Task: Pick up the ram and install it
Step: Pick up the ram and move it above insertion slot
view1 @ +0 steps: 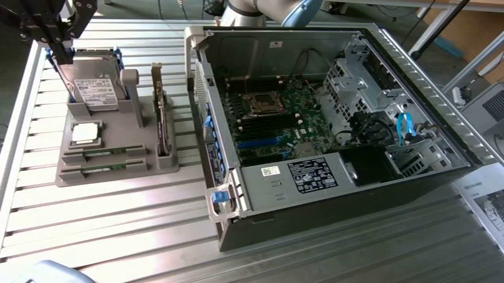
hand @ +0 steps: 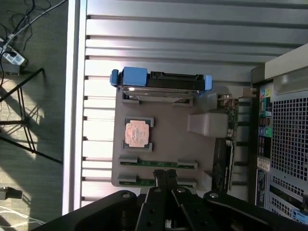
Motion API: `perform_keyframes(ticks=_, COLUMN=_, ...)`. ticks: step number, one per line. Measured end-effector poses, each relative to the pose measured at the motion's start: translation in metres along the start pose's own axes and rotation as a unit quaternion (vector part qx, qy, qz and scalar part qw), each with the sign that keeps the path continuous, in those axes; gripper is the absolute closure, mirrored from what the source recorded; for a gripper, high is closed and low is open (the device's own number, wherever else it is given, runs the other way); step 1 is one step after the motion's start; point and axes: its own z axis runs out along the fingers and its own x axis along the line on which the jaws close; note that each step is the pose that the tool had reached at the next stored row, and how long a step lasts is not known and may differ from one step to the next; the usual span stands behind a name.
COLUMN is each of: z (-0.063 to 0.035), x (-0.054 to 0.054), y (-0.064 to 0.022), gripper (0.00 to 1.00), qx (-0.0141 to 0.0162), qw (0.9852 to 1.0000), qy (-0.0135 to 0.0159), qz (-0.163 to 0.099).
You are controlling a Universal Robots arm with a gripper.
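Now pincer [hand: 166,174] shut, hovering above ram [hand: 149,163] in gray holder [hand: 168,139].

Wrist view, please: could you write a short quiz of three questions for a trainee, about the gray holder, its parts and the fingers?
1. True or false: the fingers are spread wide open.
2. How many ram sticks lie in the gray holder? A) one B) two C) four
3. Fill in: the boxy silver part standing upright in the holder is the ____.
Key: 1 false, they are shut; 2 B; 3 hard drive.
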Motion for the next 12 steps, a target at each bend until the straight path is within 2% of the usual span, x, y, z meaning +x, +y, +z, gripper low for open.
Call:
perform_keyframes(ticks=7, z=0.0, x=0.0, y=0.0, gripper=0.9, qx=-0.0008, qw=0.9994, qy=0.0015, qz=-0.034)
perform_keyframes(ticks=12, z=0.0, x=0.0, y=0.0, gripper=0.9, qx=-0.0016, qw=0.9979, qy=0.0029, qz=-0.065)
